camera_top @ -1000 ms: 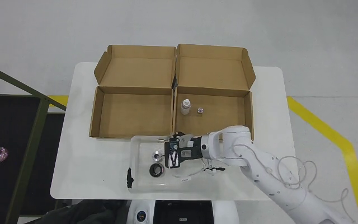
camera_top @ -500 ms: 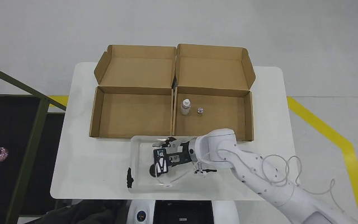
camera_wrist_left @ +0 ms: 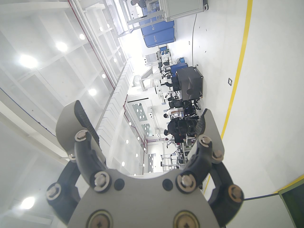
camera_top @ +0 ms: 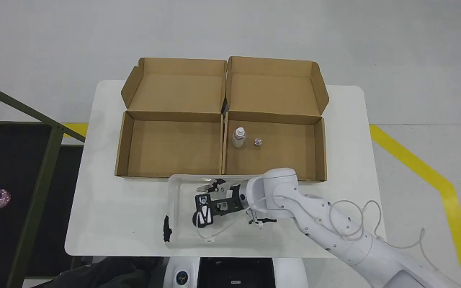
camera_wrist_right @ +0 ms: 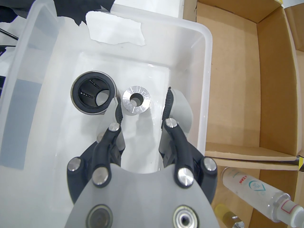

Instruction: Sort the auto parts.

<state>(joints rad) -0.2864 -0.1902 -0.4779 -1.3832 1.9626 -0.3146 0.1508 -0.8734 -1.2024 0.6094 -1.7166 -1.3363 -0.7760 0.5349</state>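
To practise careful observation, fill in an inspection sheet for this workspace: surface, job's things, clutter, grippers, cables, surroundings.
Surface: white table holding a clear plastic bin, an open cardboard box and a second box beside it.
Job's things: black linear bearing and silver metal bushing side by side in the bin; bottle and small round part in the second box.
Clutter: black tape on the bin's rim.
Grippers: right gripper open inside the bin, fingers either side of the bushing; left gripper open, aimed into the room.
Cables: thin white cable looping beside the arm.
Surroundings: yellow floor line; dark metal frame beside the table.
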